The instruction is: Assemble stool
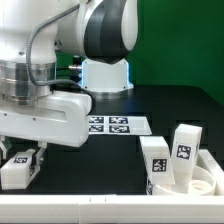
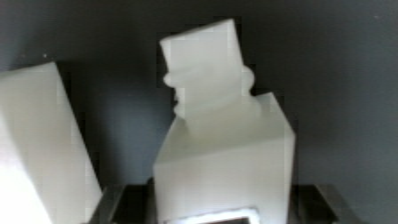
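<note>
Black table (image 1: 110, 150), leg (image 1: 14, 176) flat in gripper (image 1: 21, 160)

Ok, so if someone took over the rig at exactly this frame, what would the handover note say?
Claw: shut on a short chunky white plastic leg, low at the exterior view's left.
Beside it: the end of the white frame's side wall.
Exterior view's right: the thick round white seat disc, with two tagged white legs upright at it. Whether they are fastened cannot be told.
Marker board: flat, mid-table.
Done: one leg gripped.
Left: probably let go and re-grip it, carry it to the seat, fit it, then check the other legs.
</note>
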Tool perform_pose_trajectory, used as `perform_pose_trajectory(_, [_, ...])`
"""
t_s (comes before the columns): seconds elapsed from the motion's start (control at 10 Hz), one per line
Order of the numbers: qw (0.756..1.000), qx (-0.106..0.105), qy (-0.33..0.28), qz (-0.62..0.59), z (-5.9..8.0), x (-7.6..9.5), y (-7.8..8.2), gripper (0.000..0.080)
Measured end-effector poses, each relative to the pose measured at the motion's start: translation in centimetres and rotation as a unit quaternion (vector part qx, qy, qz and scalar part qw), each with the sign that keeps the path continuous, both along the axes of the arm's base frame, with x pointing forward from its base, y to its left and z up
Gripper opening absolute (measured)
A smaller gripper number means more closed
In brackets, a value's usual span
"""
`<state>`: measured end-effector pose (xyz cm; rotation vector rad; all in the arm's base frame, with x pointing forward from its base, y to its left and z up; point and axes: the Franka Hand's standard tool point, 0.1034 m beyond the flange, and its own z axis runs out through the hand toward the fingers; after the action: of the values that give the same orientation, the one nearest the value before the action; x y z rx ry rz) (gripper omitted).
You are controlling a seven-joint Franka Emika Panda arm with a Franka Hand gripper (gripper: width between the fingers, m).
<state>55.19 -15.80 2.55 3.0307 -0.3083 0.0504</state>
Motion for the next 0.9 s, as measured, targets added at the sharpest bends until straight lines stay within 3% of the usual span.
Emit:
perform_pose_trajectory(0.2, [1.0,0.001,0.0,0.0,0.0,-0.1,0.1,0.0318])
perform_pose_trajectory(0.3, [1.0,0.01,0.0,-0.006,0.6,-1.2,1.3,0.0318])
perform_pose_trajectory(0.5, [0.999,0.038,0.007,-0.035,2.4,-6.0,6.4,0.0319])
perform_pose_trajectory(0.6, [0.998,0.043,0.009,-0.035,2.7,-6.8,7.1,0.032])
perform_pose_trajectory(0.9, [0.998,0.04,0.011,-0.038,2.4,-6.7,6.6,0.032])
